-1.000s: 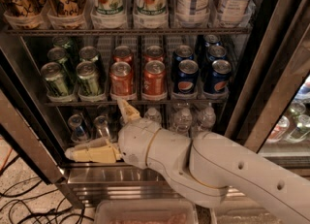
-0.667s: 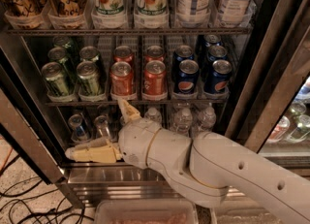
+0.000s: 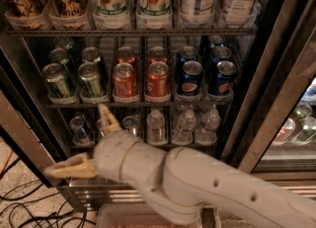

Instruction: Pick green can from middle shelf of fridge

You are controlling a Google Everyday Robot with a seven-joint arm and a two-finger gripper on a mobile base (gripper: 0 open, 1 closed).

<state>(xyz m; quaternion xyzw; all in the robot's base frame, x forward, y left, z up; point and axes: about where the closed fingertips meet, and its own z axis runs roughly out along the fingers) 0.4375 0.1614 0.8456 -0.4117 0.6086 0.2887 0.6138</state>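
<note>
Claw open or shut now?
Open: the beige two-finger claw has fingers spread wide, nothing between them, upper tip near the thin wire middle shelf.

The gripper (image 3: pixel 74 138), jaws spread wide, sits low and left before the fridge (image 3: pixel 276 98). Its arm (image 3: pixel 207 187) runs off the right and bottom edges and passes below the water bottles. The top edge crops the tall cans (image 3: pixel 154 0). Rear green cans (image 3: pixel 64 44) are half hidden behind the front ones.

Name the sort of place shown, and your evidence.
Likely a shop or break room: a stocked commercial fridge, the middle shelf lined with cans, another cooler at right. The open gripper hangs below the green can.
</note>
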